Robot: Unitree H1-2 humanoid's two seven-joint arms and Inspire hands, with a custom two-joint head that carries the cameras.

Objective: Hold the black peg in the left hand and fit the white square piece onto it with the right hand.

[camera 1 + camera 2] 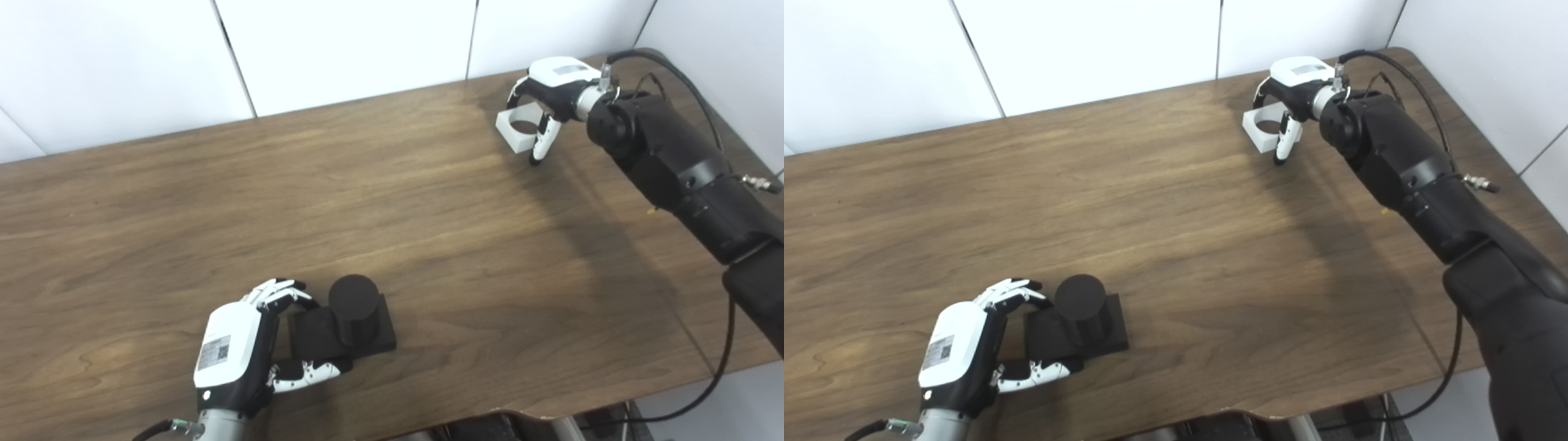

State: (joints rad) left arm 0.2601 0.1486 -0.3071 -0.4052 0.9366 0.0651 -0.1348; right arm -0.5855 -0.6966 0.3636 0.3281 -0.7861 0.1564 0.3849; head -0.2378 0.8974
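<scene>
Brown wood grain fills most of what we see in the left eye view, a table [392, 202] with a matte, streaked surface and a rounded near edge that is cut off at the bottom. Our left hand [245, 352] sits near that edge, white-shelled with a small printed label, its fingers [278, 293] and thumb set against opposite sides of the flat square base of the black peg [352, 312]; the contact points are hard to make out, black on black, so we cannot say whether the grasp is firm. That peg is a matte cylinder standing upright on the base, which lies flat on the wood. Far off at the back right corner, our right hand [548, 101] curls over the white square piece [520, 128], a blocky frame with a round hole; its fingers come down around the piece, but the palm hides where they touch, and we cannot tell whether the piece rests on the table or is lifted. In the right eye view we find the same layout shifted leftward: the left hand [968, 361] at the peg's base, the peg [1081, 303] upright, the right hand [1292, 86] cupped around the white piece [1265, 128], and the black forearm with its trailing cable [1402, 79] running out of frame.
</scene>
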